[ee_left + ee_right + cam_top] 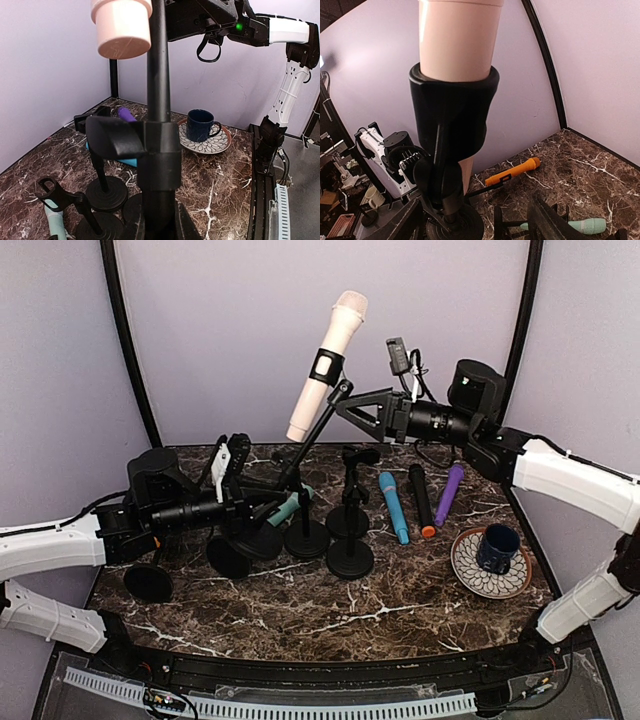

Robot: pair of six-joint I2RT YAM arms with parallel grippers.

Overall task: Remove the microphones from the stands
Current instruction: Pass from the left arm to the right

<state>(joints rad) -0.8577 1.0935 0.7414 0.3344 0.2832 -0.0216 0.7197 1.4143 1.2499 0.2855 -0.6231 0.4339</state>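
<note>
A pale pink microphone (328, 365) sits in a black clip (327, 368) at the top of a tilted black stand (312, 435). My left gripper (243, 508) is shut on the stand's lower pole; in the left wrist view (159, 220) the pole (158, 100) fills the gap between the fingers, with the microphone's butt end (121, 30) above. My right gripper (346, 405) is open, its jaws either side of the clip's joint just under the microphone. In the right wrist view (477, 220) the clip (452, 115) grips the microphone (457, 35) and the fingers (550, 220) stand wide apart.
Three empty black stands (350, 540) stand mid-table. A teal microphone (288, 508), a blue one (394, 508), a black one with an orange tip (421, 500) and a purple one (449, 494) lie there. A dark blue mug (497, 547) sits on a patterned saucer (470, 570) at right.
</note>
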